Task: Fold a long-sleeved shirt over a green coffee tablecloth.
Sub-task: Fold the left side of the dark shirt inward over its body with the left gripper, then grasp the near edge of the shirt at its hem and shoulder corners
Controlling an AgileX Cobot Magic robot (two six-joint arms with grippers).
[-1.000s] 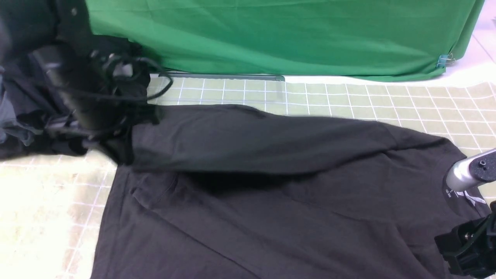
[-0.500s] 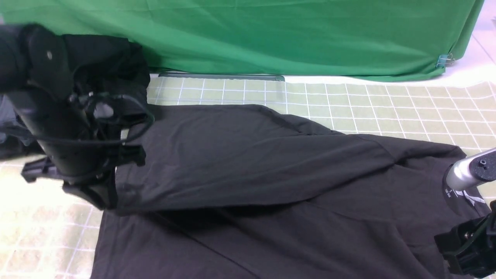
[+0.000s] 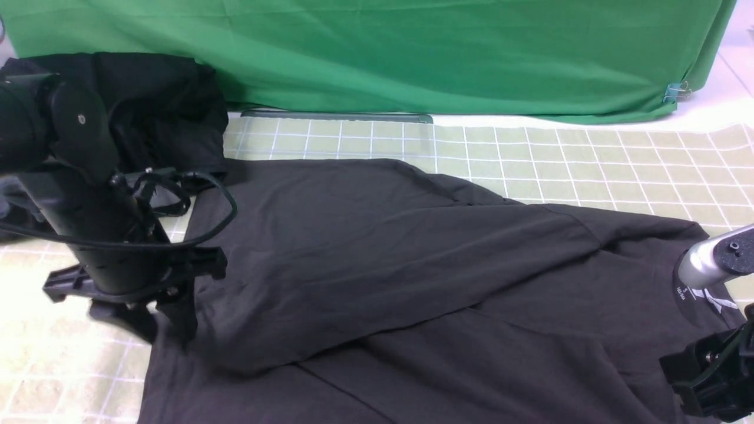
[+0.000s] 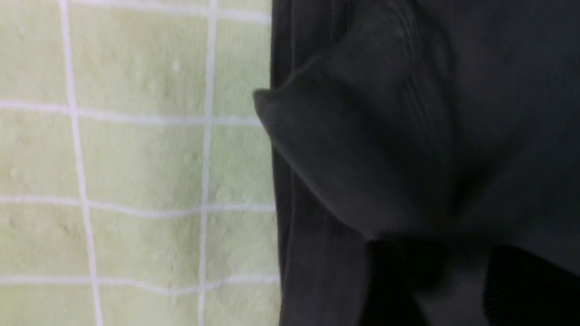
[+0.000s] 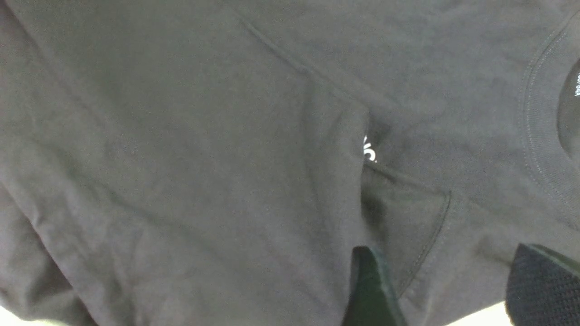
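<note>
The charcoal long-sleeved shirt (image 3: pixel 412 282) lies spread on the green coffee tablecloth (image 3: pixel 589 165), collar to the right. One sleeve is folded across its body toward the left hem. My left gripper (image 3: pixel 156 324) points down at that left end, open. The sleeve cuff (image 4: pixel 326 149) lies loose on the shirt just ahead of the left gripper (image 4: pixel 453 290), free of its fingers. At the shirt's front right edge near the collar, my right gripper (image 5: pixel 453 290) hovers open over the fabric and holds nothing. A bit of white print (image 5: pixel 369 151) peeks out from a fold.
A bright green fabric sheet (image 3: pixel 412 53) hangs along the back, held by a blue clip (image 3: pixel 674 92). A black bundle of garments (image 3: pixel 159 100) sits at the back left behind my left arm. The right arm's silver link (image 3: pixel 701 262) stands over the collar.
My left arm swung down and toward the front left, carrying the sleeve over the shirt's body. Its jaws have opened and the sleeve now lies flat. The right arm has stayed still.
</note>
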